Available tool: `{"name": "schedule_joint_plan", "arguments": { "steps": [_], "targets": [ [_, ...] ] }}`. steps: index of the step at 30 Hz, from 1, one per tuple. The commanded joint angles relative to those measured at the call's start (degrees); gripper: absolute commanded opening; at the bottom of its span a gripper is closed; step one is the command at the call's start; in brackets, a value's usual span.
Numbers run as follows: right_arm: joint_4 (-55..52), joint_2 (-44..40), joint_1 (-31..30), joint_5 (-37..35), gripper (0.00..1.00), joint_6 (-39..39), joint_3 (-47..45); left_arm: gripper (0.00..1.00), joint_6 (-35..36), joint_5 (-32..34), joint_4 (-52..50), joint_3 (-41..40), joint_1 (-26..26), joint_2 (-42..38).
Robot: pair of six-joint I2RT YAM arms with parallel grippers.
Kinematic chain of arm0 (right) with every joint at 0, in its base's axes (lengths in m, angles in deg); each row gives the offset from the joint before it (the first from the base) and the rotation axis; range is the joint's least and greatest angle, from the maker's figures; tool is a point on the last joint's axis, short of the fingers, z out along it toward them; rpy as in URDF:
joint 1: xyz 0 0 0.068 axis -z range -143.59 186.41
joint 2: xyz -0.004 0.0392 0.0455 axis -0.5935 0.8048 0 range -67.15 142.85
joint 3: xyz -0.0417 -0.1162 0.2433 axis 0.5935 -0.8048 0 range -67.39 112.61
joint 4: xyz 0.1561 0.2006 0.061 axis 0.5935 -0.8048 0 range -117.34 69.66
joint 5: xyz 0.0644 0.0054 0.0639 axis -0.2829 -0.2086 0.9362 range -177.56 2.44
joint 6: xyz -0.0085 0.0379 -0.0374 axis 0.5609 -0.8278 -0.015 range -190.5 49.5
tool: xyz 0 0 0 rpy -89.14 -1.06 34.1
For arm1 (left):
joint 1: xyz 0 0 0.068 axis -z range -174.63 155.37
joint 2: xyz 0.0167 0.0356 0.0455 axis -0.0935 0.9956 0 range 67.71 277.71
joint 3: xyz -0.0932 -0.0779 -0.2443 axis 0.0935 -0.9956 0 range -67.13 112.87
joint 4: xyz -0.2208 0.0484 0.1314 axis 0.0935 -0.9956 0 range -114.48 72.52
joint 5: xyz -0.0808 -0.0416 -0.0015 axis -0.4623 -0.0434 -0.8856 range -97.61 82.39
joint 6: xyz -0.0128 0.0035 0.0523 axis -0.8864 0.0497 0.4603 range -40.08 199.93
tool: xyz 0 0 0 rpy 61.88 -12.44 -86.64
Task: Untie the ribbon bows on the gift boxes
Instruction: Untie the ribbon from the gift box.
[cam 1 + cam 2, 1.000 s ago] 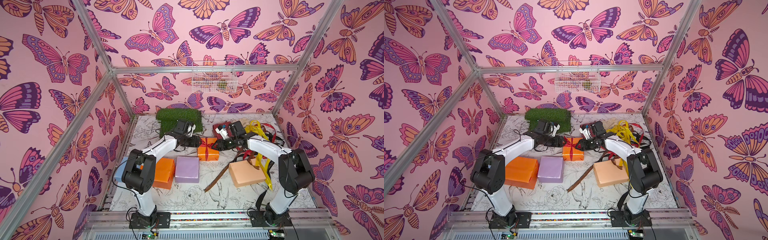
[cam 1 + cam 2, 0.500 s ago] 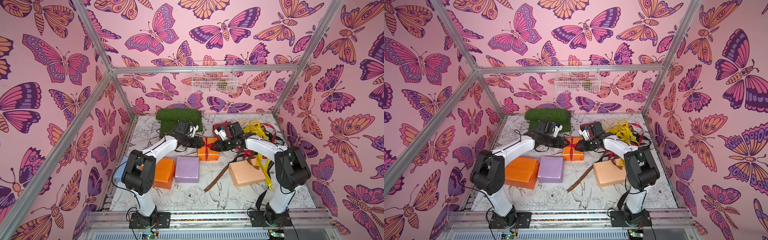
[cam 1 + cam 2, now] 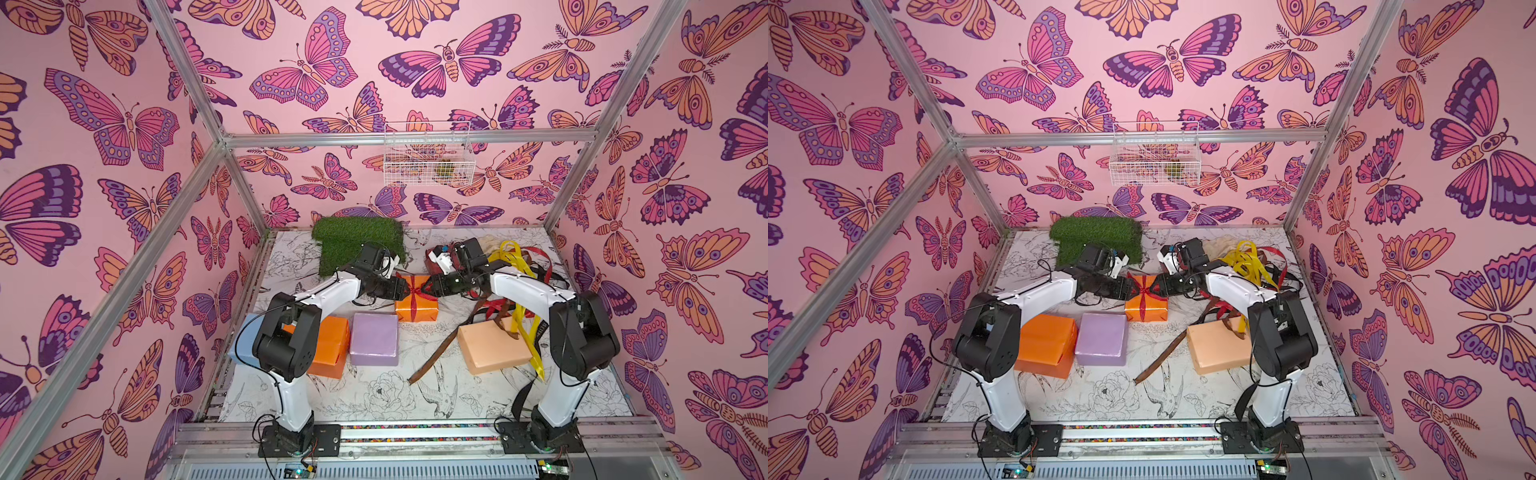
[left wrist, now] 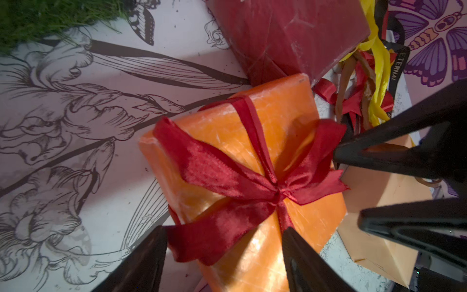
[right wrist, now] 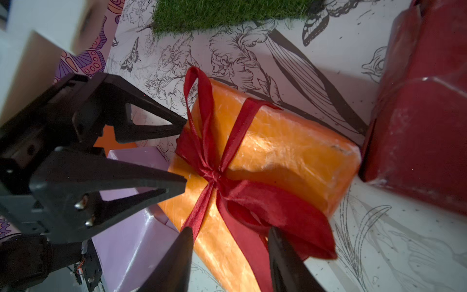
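In both top views the small orange paper-wrapped gift box (image 3: 424, 308) is seen toward the back of the flower-printed table sheet (image 3: 374, 395). A red satin ribbon bow (image 3: 411, 289) is tied on top of it. The box is flanked by the left gripper (image 3: 404, 287) and the right gripper (image 3: 424, 286), which face each other across the bow and are about equally near. The bow's long axis is judged to run from one gripper to the other. A heap of loose ribbons (image 3: 513, 266) lies behind the right arm.

In the left wrist view the left gripper's jaws are seen moderately parted. A broad fold (image 4: 219, 235) of the bow lies between the fingertips (image 4: 151, 252), unclamped, and the knot (image 4: 278, 190) lies just beyond. A cut tail (image 4: 333, 182) is seen on the far side, beside the right gripper's tips.

In the right wrist view the right gripper's jaws are likewise parted and nothing is pinched. A wide loop (image 5: 265, 209) is straddled. The left gripper's tips stand at the bow's opposite edge; whether they touch it cannot be told.

For the knot to be released, a tail rather than a loop would have to be taken on each side and drawn outward along that axis.
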Motion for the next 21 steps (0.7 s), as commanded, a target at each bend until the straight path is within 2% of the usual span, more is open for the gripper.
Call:
{"name": "schedule_joint_plan", "arguments": {
  "steps": [1, 5, 10, 13, 17, 21],
  "targets": [
    [-0.5, -2.5, -0.4, 0.3, 0.49, 0.1, -0.4, 0.73, 1.1, 2.6, 0.1, -1.0, -0.9, -2.4],
    [-1.5, -6.9, -0.7, -2.3, 0.49, -0.4, -3.7, 0.70, 1.1, 1.1, 0.2, -1.7, -2.0, -2.7],
    [-2.4, -10.8, -0.8, -7.1, 0.47, -2.4, -8.3, 0.61, 0.6, -1.9, 0.4, -2.6, -3.9, -2.3],
    [-0.9, -11.5, -0.8, -6.8, 0.47, -2.9, -11.1, 0.60, -0.1, -6.0, 1.2, -2.9, -4.9, -1.4],
    [0.9, -11.1, -0.8, -5.8, 0.46, -3.7, -13.2, 0.62, -0.1, -7.2, 3.2, -3.7, -5.4, -0.7],
    [3.3, -10.7, -0.8, -4.5, 0.46, -4.7, -14.9, 0.62, -1.9, -13.6, 7.1, -4.8, -6.4, 0.7]
  ]
}}
